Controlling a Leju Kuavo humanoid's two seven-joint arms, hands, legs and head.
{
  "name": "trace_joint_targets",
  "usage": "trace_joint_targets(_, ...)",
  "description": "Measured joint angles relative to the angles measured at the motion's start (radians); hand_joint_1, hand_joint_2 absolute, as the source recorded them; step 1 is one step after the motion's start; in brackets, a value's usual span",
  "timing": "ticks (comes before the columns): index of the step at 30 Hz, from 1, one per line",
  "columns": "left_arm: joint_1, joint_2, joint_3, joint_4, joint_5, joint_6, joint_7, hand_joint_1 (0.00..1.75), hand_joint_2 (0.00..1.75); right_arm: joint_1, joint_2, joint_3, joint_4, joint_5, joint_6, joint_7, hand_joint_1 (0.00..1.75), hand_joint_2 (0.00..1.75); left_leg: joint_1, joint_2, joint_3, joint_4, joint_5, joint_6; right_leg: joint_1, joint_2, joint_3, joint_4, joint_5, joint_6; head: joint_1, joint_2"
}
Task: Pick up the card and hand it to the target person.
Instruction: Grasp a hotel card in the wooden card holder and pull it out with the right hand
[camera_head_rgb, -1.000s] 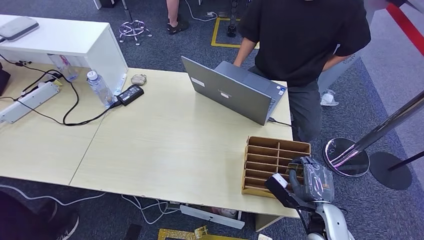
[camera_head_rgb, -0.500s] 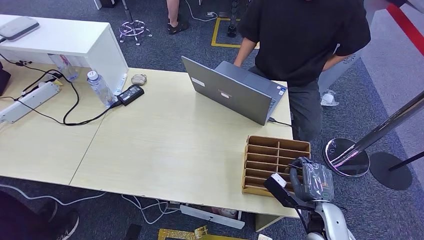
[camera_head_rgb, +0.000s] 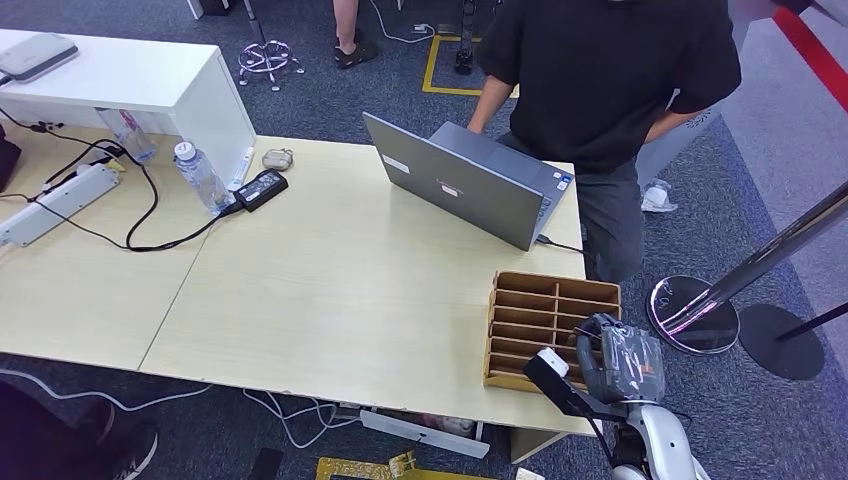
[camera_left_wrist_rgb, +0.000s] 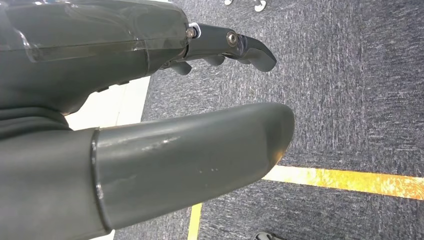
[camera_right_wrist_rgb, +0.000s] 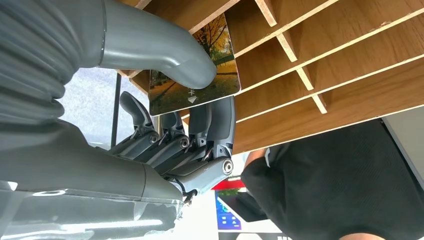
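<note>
Light: bright, even, from overhead | Shadows: soft on worktop (camera_head_rgb: 330, 290) | Glare: on chrome post (camera_head_rgb: 770, 255) | Focus: wrist views slightly soft up close

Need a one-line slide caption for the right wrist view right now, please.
Right hand pinches the autumn-scene card between thumb and fingers at the wooden slotted organizer.

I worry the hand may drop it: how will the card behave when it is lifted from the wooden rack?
The card looks flat and unbent under the thumb, so probably stiff. It appears thin, so likely light. Its printed face looks glossy, so it may slip between the right hand thumb and fingers as it leaves the rack.
</note>
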Motion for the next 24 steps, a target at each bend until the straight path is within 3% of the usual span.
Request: trace_joint_targets(24, 0.0, 0.0, 0.0, 0.0, 0.008, 0.0, -0.018, 0.0, 0.0, -0.041, -0.038, -0.018, -0.106, -0.051, -0.026, -0.068, 1.54, 1.75, 0.0, 0.0, 0.0, 0.0, 0.0, 0.0, 0.0, 0.0, 0.0, 0.0, 0.0, 0.0, 0.0, 0.0)
